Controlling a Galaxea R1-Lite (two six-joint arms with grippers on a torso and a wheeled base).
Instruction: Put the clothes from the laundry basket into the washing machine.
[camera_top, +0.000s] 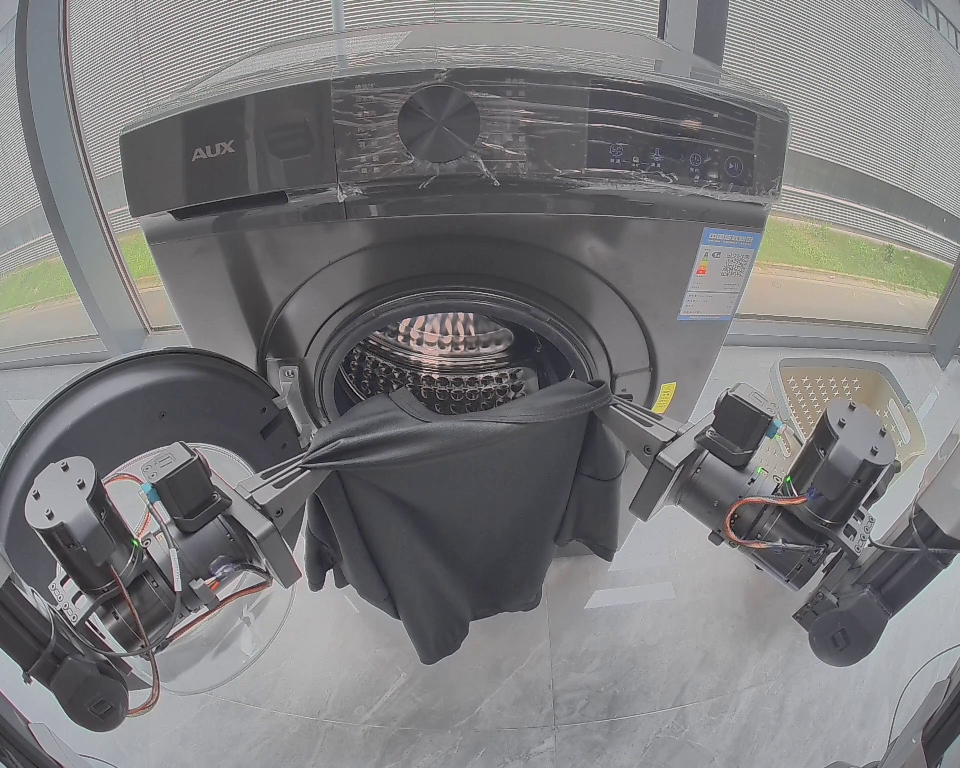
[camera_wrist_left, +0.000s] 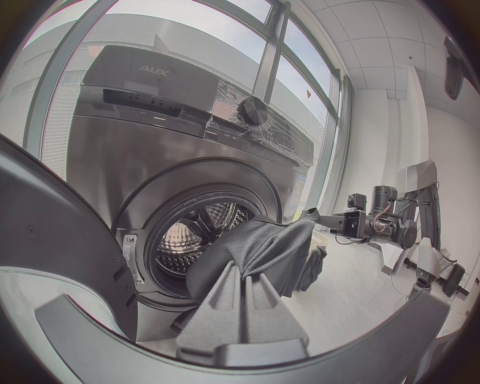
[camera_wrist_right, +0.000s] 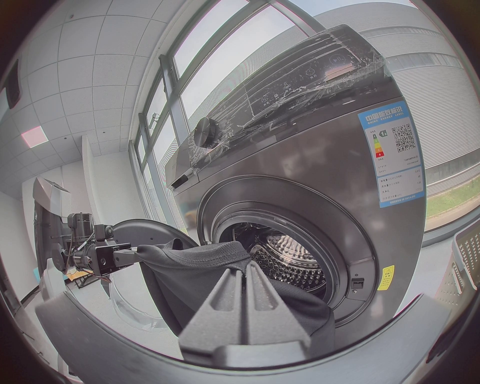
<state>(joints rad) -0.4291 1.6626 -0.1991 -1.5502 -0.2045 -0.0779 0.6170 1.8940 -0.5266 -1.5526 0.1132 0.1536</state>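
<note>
Head view, items by size. Washing machine: dark grey front-loader standing on the pale tiled floor and facing the robot; its round opening is uncovered, with the steel drum lit inside. Door: swung wide open to the robot's left, just behind the left arm. Black shirt: the task's garment, outside the drum, stretched flat between the two grippers right in front of the opening. Its top edge crosses the lower half of the opening and its body hangs down below the lower rim. Laundry basket: pale and perforated, on the floor to the right of the machine, behind the right arm. Left gripper: fingers clamped together on the shirt's left end. Right gripper: fingers likewise pinched on the shirt's right end, beside the right edge of the opening. Step in hand, as judged: feeding the held shirt into the drum. Handling note: bring both grippers closer together so the taut top edge slackens and narrows to fit the opening. Advance them together past the rim, raised enough that the hanging body drags over the lip rather than bunching beneath it. Let go only once most of the cloth lies within. Keep the left arm off the open door.
</note>
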